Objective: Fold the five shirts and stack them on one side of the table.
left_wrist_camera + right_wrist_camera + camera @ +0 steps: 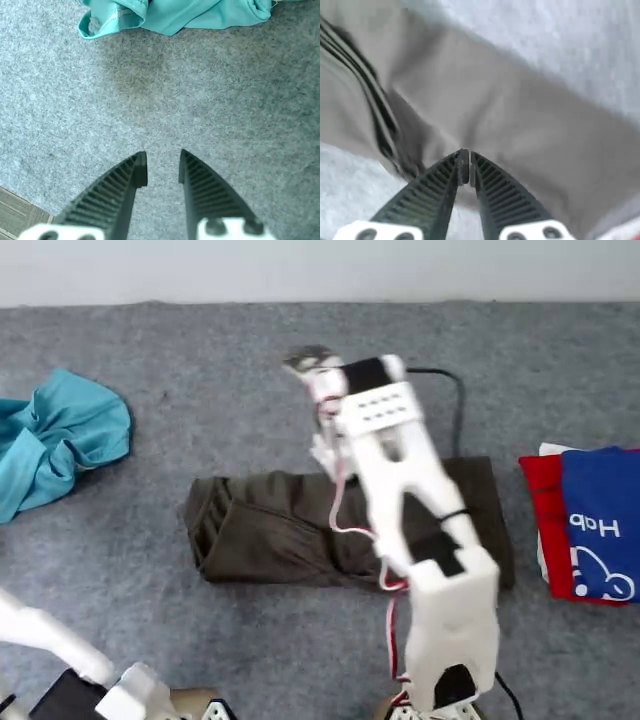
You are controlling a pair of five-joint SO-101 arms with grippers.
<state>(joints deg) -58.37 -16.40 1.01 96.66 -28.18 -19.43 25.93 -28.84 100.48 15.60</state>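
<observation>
A dark brown shirt (pixel 290 530), folded into a long band, lies across the middle of the grey table. My right gripper (pixel 467 167) hangs shut just above this brown shirt (pixel 520 125), with no cloth between its fingers; from above, the right gripper (pixel 325 452) is at the shirt's far edge. A crumpled teal shirt (pixel 55 440) lies at the far left. My left gripper (pixel 163 167) is open and empty over bare carpet, a little short of the teal shirt (pixel 175 15). Folded red and blue shirts (pixel 590 525) are stacked at the right edge over something white.
The left arm (pixel 55 640) rests low at the near left corner. A black cable (pixel 455 400) runs behind the right arm. The grey carpet (pixel 150 640) covers the table up to a pale wall at the back.
</observation>
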